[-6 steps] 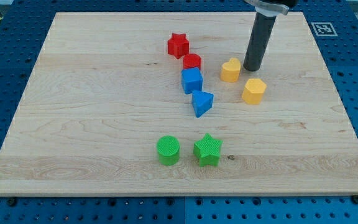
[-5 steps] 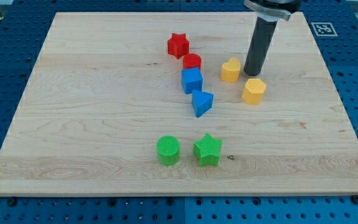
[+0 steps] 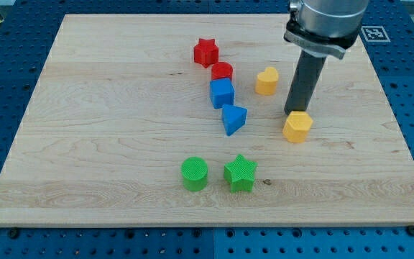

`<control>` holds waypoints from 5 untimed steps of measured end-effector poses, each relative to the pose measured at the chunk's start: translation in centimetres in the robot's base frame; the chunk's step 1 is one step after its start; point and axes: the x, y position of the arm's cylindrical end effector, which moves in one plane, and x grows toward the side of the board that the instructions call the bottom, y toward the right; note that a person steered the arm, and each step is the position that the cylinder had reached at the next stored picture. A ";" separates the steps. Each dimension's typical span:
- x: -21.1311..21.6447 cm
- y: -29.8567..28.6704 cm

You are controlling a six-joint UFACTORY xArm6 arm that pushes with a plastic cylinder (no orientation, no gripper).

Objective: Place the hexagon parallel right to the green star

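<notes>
On the wooden board (image 3: 106,108), my tip (image 3: 294,113) touches the upright yellow hexagon's (image 3: 297,127) top-left edge; no gripper shows.

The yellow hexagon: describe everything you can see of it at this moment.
The yellow hexagon is a small, squat six-sided block, matte yellow and plastic-looking, lying flat on the wooden board toward the view's right. My tip stands right at its upper edge, apparently touching it. No other block touches it: the yellow heart sits apart toward the view's upper left, and the green star lies further down to the left.
</notes>
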 end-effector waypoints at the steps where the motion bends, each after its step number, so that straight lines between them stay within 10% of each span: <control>1: 2.3 0.0; 5: 6.6 2.1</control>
